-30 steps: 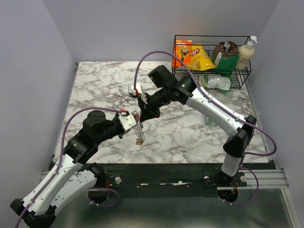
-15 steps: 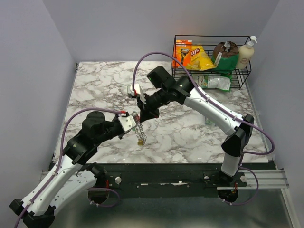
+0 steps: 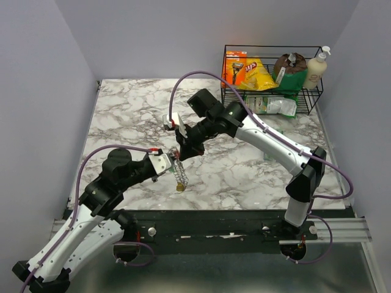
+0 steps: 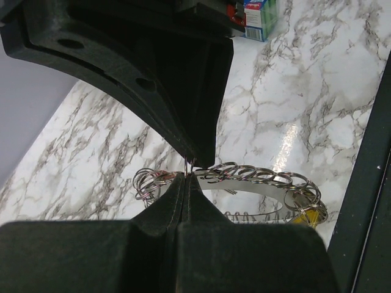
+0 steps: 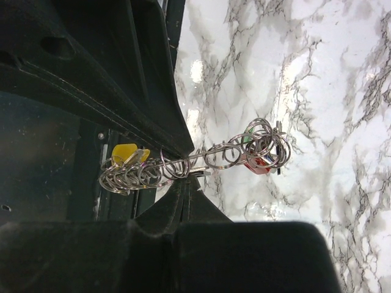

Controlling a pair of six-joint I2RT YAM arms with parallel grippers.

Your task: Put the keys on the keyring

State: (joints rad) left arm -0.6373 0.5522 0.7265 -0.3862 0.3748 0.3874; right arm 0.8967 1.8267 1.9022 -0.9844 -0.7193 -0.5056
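The keyring [image 3: 178, 173], a silvery wire ring strung with several small split rings, hangs above the marble between both grippers, with a yellow piece [image 3: 180, 187] at its low end. My left gripper [image 3: 170, 160] is shut on its wire; in the left wrist view the fingertips [image 4: 185, 178] pinch the keyring [image 4: 256, 177]. My right gripper [image 3: 181, 150] comes from above, shut on the same ring. In the right wrist view the keyring [image 5: 183, 163] carries the yellow piece [image 5: 125, 152] at one end and keys [image 5: 264, 157] with red, green and blue heads among rings at the other.
A black wire basket [image 3: 273, 78] with snack bags and a soap bottle stands at the back right. The marble tabletop [image 3: 134, 116] lies below. The table's dark front edge [image 3: 208, 217] runs just under the hanging ring.
The right gripper has hardly moved. The left arm has hardly moved either. The keyring hangs a little lower.
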